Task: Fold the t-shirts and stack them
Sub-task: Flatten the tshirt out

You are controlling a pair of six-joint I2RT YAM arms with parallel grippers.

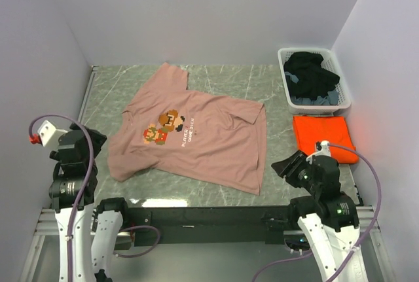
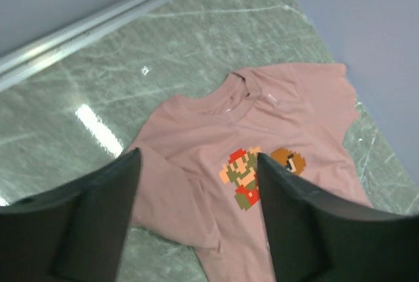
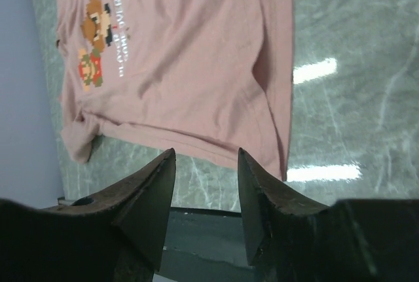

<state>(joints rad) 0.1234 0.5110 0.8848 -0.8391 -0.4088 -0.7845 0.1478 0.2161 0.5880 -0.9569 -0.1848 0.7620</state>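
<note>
A dusty-pink tee point(image 1: 196, 131) lies spread flat, front up, in the middle of the green marble table, its pixel-art graphic point(image 1: 165, 127) and white lettering showing. It also shows in the left wrist view point(image 2: 262, 158) and the right wrist view point(image 3: 177, 53). A folded bright-orange tee point(image 1: 323, 136) lies at the right, below the basket. My left gripper point(image 2: 200, 164) is open and empty, held to the left of the shirt's collar. My right gripper point(image 3: 206, 158) is open and empty, near the table's front edge by the shirt's hem.
A white plastic laundry basket point(image 1: 285, 79) holding dark clothes stands at the back right. The walls close in on the left, back and right. A metal rail point(image 2: 98, 23) runs along the table's left edge. The black front frame point(image 3: 203, 236) lies under my right gripper.
</note>
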